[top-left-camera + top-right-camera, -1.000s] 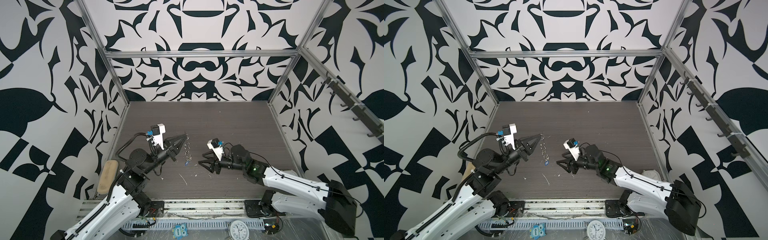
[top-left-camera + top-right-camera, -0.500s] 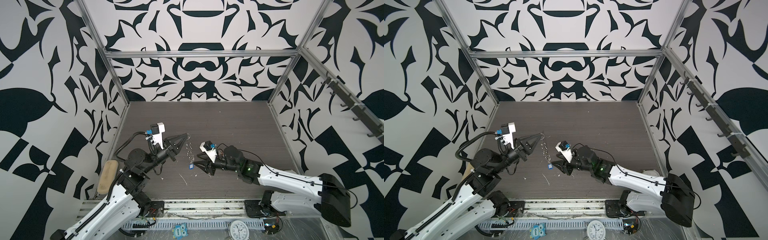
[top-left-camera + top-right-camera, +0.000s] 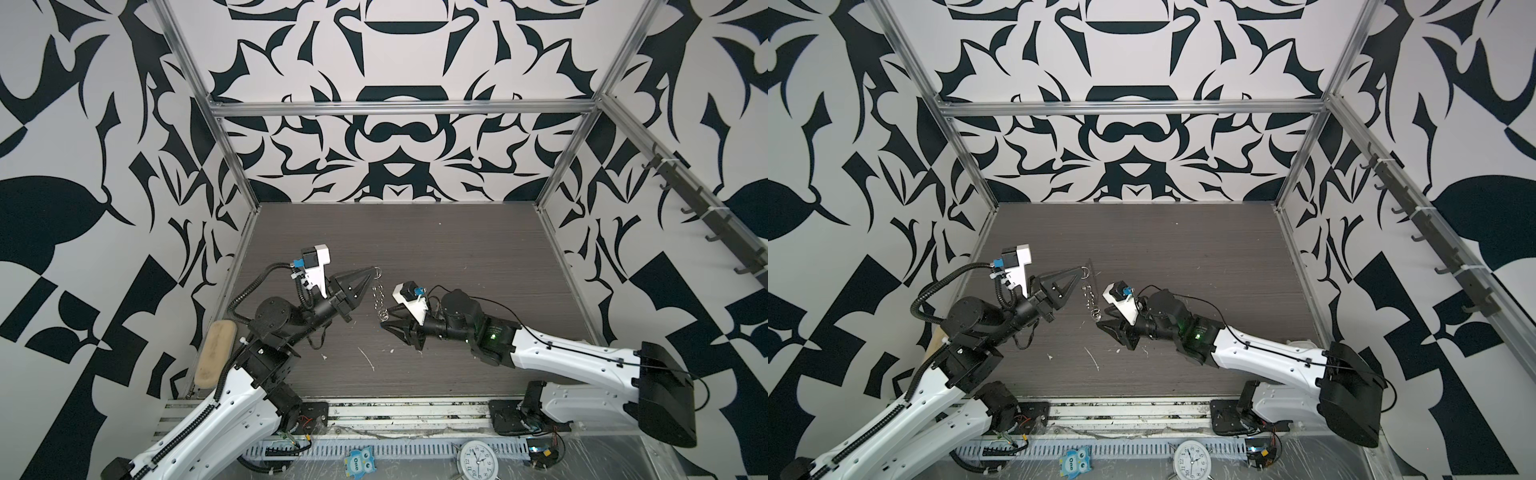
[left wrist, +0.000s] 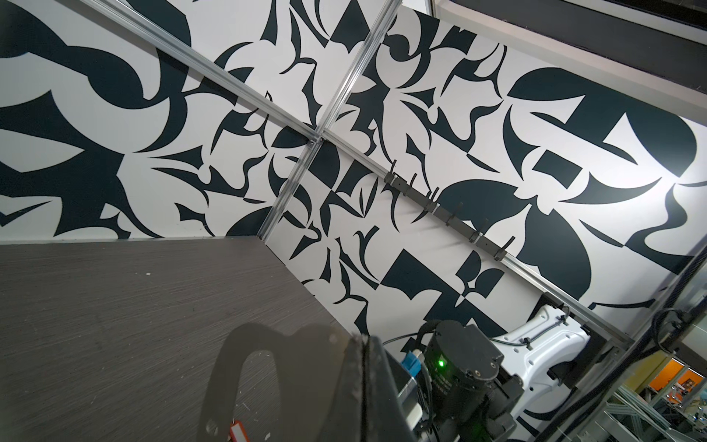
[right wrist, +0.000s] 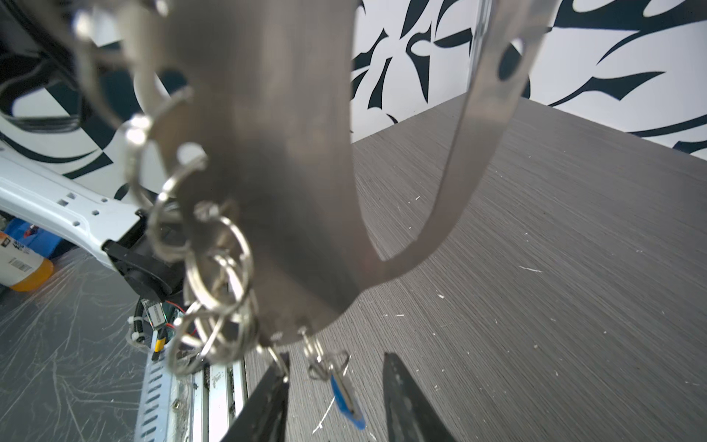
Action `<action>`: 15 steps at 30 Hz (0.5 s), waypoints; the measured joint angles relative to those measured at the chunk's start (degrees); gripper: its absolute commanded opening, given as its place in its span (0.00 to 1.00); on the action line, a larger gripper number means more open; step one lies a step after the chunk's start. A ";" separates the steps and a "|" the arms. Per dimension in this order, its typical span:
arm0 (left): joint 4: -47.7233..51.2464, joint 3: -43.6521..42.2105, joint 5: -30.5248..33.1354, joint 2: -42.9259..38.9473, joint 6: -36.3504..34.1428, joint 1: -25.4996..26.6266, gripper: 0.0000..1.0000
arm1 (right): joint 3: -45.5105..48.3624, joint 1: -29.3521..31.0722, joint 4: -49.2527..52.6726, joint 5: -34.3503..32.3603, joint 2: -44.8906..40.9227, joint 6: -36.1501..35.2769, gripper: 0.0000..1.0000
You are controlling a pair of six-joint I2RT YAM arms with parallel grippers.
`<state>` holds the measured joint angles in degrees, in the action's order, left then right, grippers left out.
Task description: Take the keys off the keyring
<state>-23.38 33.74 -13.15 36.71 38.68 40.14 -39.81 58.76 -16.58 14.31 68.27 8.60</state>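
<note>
Right fingers point(image 5: 405, 405) apart around blue key point(image 5: 346, 398); left fingers point(image 4: 386, 398) pinch keyring point(image 5: 267, 153).

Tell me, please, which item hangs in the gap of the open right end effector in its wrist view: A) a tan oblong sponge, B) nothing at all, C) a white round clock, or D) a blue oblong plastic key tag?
D: the right wrist view shows the blue oblong plastic key tag dangling by its small ring from the flat silver metal keyring plate, inside the open right end effector.
</note>
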 measured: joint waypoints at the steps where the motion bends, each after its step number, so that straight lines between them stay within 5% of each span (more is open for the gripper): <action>1: 0.00 0.00 -0.09 0.09 0.09 0.00 0.00 | -0.28 0.09 0.02 0.00 0.24 -0.11 0.34; 15: 0.04 0.00 0.02 -0.50 0.31 0.00 0.00 | -1.44 0.22 0.04 -0.42 0.92 -1.11 0.00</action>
<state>-23.33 33.74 -13.13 36.21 38.98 40.14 -41.25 58.98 -16.53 13.89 69.19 7.49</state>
